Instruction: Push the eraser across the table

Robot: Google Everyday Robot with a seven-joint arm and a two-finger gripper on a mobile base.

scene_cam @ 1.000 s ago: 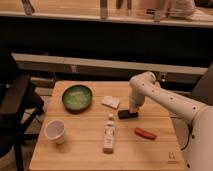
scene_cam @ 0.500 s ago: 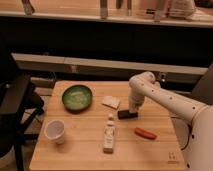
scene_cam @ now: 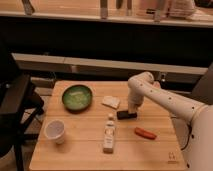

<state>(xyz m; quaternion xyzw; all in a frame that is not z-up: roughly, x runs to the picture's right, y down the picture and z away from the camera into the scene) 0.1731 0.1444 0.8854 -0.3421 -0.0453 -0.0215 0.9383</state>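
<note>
The eraser point(scene_cam: 126, 115) is a small black flat block lying near the middle of the light-wood table point(scene_cam: 85, 150), right of the pale square pad. My gripper point(scene_cam: 133, 108) comes in from the right on a white arm and hangs right at the eraser's right end, touching or nearly touching it. The lower part of the gripper blends with the eraser's dark shape.
A green bowl point(scene_cam: 77, 97) sits at the back left. A beige pad point(scene_cam: 111, 102) lies just left of the eraser. A white bottle point(scene_cam: 109, 133) lies in front of it, an orange-red oblong thing point(scene_cam: 145, 133) at front right, a white cup point(scene_cam: 54, 131) at front left. Dark chair at left.
</note>
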